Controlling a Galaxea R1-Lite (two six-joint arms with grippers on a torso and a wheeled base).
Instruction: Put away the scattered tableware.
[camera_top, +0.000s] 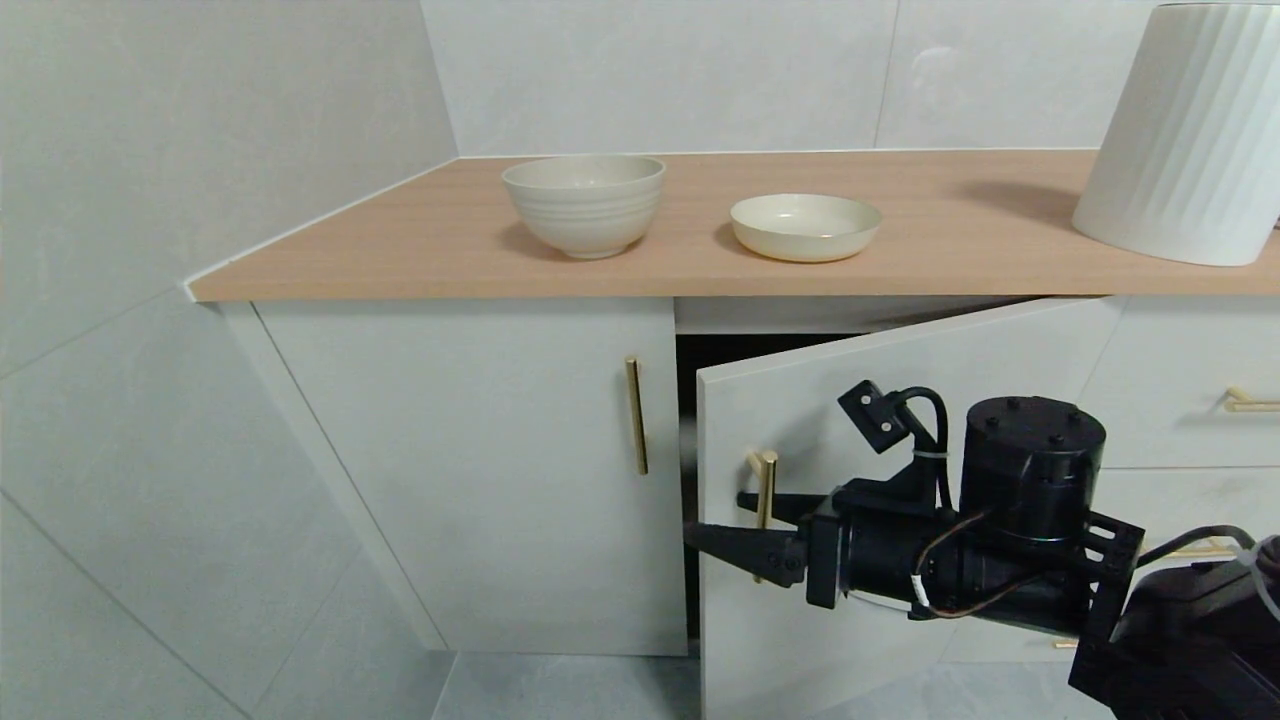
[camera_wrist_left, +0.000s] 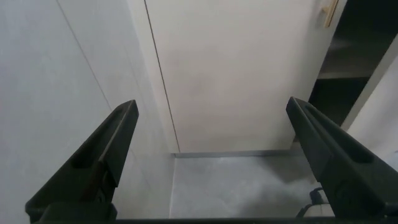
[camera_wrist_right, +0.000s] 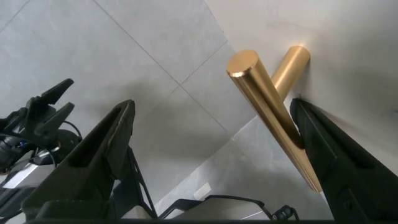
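Bowl (camera_top: 585, 203) and shallow dish (camera_top: 805, 226) sit apart, upper centre, on the counter (camera_top: 400, 250). Lower right, the right gripper (camera_top: 722, 518) gapes around the gold handle (camera_top: 765, 478) of the cabinet door (camera_top: 850, 400), unclamped; the left gripper (camera_wrist_left: 211, 106) is spread wide, empty.

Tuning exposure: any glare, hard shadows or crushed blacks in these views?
Head view: soft shadows left of the bowl and shallow dish on the countertop; the cabinet interior behind the open door is near black. Right wrist view: bright highlight on the end face of the brass handle. Left wrist view: even light, left pincer in dark silhouette, no glare.
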